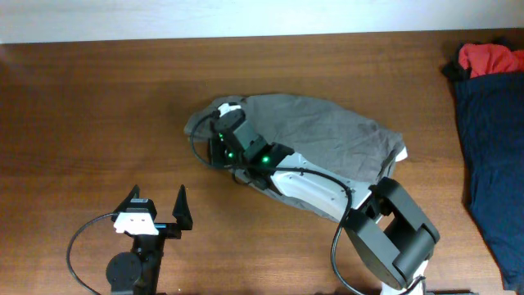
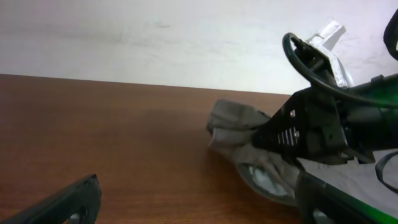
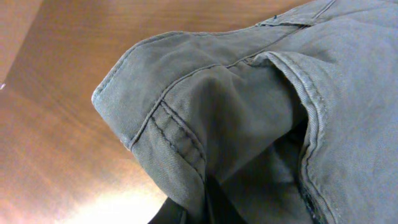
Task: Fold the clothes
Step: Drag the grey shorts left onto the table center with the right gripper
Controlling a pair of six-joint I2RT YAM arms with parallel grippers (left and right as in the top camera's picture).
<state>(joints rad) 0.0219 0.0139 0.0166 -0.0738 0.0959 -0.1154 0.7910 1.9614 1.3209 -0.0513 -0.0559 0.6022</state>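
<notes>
The grey shorts (image 1: 327, 135) lie spread and wrinkled at the table's middle. My right gripper (image 1: 223, 138) is at their left end and is shut on the waistband corner. In the right wrist view the waistband corner with a belt loop (image 3: 177, 134) fills the frame, and a fold of it is pinched in the dark jaws (image 3: 202, 205). My left gripper (image 1: 157, 206) is open and empty near the front edge, left of the shorts. In the left wrist view its fingers (image 2: 199, 211) frame bare table, with the shorts' end (image 2: 239, 124) ahead on the right.
A dark navy garment (image 1: 491, 156) lies at the right edge with a red garment (image 1: 490, 57) above it at the back right corner. The right arm (image 1: 319, 184) stretches across the front of the shorts from its base (image 1: 397, 238). The table (image 1: 98, 106) is brown wood.
</notes>
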